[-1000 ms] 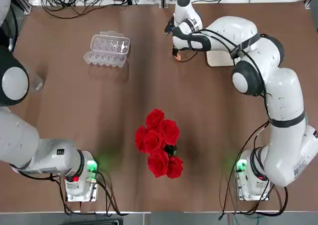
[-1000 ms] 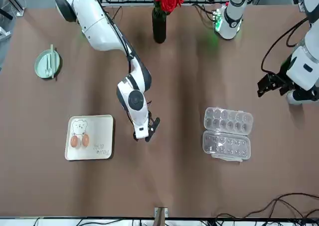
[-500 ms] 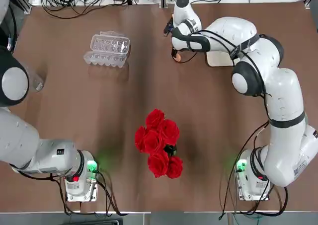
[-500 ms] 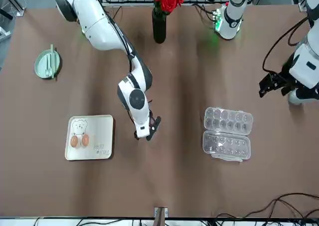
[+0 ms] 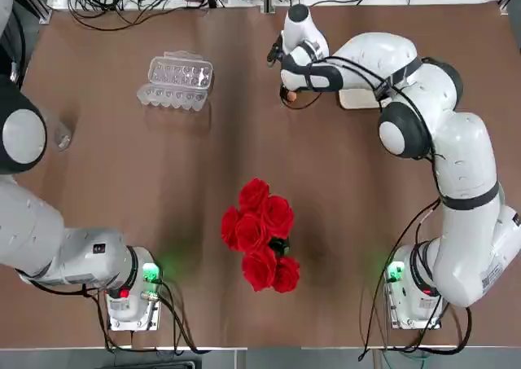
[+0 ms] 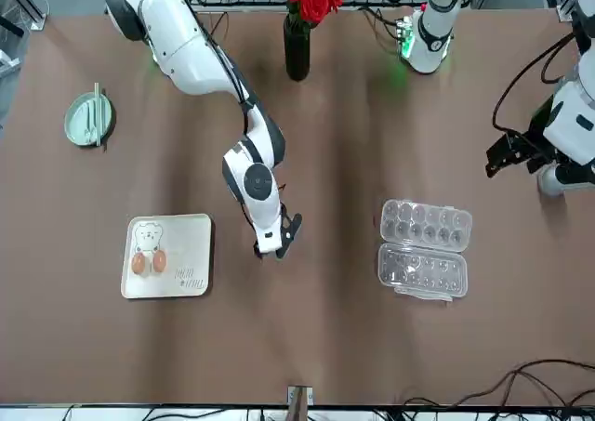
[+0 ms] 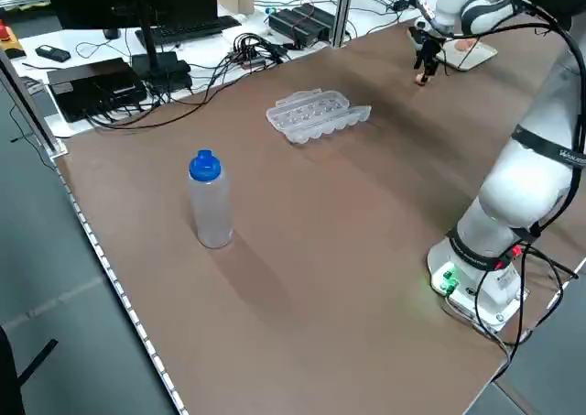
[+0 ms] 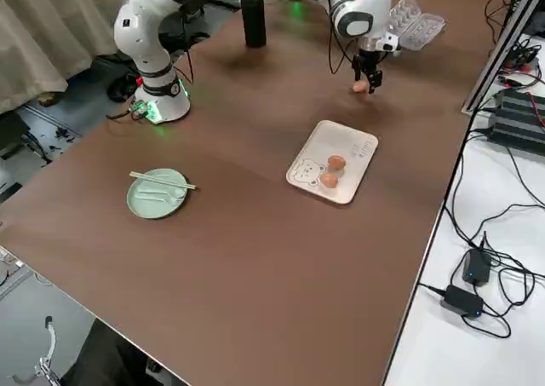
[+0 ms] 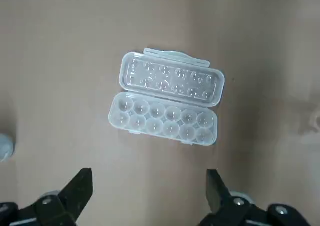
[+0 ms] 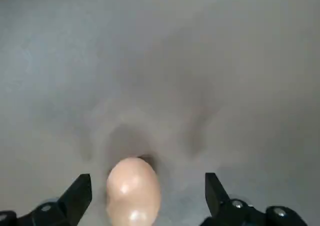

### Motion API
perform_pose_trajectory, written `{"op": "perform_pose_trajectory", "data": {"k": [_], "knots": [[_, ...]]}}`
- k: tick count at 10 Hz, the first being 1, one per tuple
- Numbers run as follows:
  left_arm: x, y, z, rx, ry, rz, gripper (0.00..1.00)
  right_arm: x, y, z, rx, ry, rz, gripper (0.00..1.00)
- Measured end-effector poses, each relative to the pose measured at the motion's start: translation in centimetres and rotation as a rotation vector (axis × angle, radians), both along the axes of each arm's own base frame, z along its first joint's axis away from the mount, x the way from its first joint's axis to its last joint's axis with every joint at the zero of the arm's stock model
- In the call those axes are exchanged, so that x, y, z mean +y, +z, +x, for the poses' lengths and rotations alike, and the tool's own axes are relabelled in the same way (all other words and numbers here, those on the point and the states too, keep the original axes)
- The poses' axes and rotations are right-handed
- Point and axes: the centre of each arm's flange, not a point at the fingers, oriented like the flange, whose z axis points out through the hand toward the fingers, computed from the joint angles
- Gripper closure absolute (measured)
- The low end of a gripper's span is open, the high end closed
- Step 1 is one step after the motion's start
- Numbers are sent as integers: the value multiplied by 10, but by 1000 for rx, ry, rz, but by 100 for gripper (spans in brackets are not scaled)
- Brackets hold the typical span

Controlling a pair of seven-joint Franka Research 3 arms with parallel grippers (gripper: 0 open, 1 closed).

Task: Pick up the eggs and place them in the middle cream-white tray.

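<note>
While two arms reach over it, table [image 6: 335, 347]: brown, bearing everything listed below.
Right arm [image 5: 472, 173]: stretched toward the far side, its hand beside the tray.
Left arm [image 5: 81, 251]: bent over the left part of the table.
Roses [image 5: 259, 235]: red, in a dark upright vase [image 6: 297, 49] between the arm bases.
Cream-white tray [image 6: 186, 228]: flat, rounded corners, bear drawing in one corner; two eggs lie on it, side by side near the drawing.
Egg carton [image 6: 423, 254]: clear plastic, opened flat, its cups vacant.
Bottle [image 7: 211, 204]: translucent, blue cap, upright.
Pale green dish [image 8: 145, 204]: round, holding chopsticks [image 8: 162, 180] and white cutlery [image 8: 157, 196].
Left gripper [image 9: 150, 172]: released, fingers wide apart, above the table, facing the carton.
Right gripper [image 10: 148, 176]: released, low over the table, fingers spread on either side of the third egg, touching neither side of it.
Eggs: light brown; two [image 8: 336, 162] [image 8: 329, 180] on the tray, the third [image 10: 133, 193] on the table.
</note>
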Motion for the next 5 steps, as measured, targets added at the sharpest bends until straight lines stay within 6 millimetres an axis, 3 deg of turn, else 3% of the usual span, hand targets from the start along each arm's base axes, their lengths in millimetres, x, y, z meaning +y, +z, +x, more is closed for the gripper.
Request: {"op": "perform_pose_trajectory", "data": {"k": [5], "knots": [[25, -4, 2, 21, 41, -13, 0, -2, -8, -3, 4, 1, -3, 5]]}}
